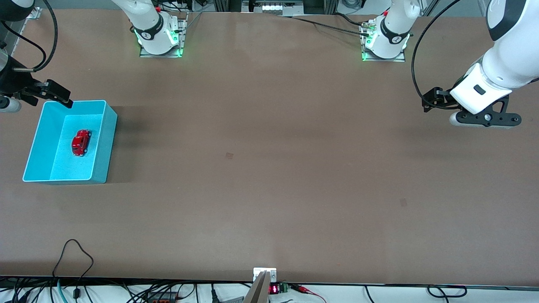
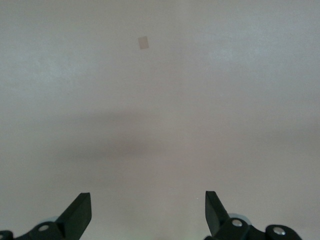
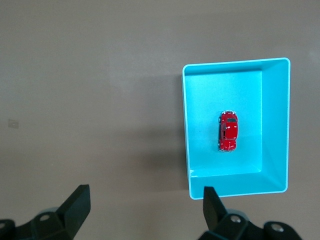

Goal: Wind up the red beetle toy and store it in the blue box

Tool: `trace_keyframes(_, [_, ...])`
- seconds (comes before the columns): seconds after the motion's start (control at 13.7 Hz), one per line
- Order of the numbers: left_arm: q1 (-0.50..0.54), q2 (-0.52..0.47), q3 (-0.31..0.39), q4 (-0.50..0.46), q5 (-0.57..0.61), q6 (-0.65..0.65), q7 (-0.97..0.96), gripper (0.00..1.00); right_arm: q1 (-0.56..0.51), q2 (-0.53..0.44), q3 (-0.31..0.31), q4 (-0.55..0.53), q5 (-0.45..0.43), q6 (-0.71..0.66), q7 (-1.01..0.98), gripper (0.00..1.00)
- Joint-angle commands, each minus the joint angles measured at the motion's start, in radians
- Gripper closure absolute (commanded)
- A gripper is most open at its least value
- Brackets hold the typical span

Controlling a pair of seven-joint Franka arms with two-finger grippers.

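1. The small glossy red beetle-shaped toy car rests on its wheels on the floor of the rectangular light-blue plastic box, which has no lid. The car sits near the middle of the floor, clear of all four walls.
2. The blue box stands on the brown table at the right arm's end.
3. The right gripper hangs in the air above the table just beside the box, near the box edge farthest from the front camera. Its two dark fingers are spread wide and hold nothing. The car lies below the gripper and off to one side, not between the fingers.
4. The left gripper hangs over bare table at the left arm's end, well apart from the box and car. Its fingers are likewise spread wide and empty.
5. A small pale square mark lies on the table surface ahead of the left gripper.
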Motion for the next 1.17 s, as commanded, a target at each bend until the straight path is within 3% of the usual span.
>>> trace_keyframes(0.0, [-0.009,-0.013,0.01,-0.003,-0.02,-0.009,-0.007,0.0,-0.001,-0.009,0.003,0.006,0.004,-0.01,-0.006,0.0])
trace_keyframes(1.09, [-0.009,-0.015,0.01,-0.003,-0.02,-0.009,-0.007,0.0,-0.005,-0.013,0.002,0.018,0.007,-0.038,-0.005,0.0])
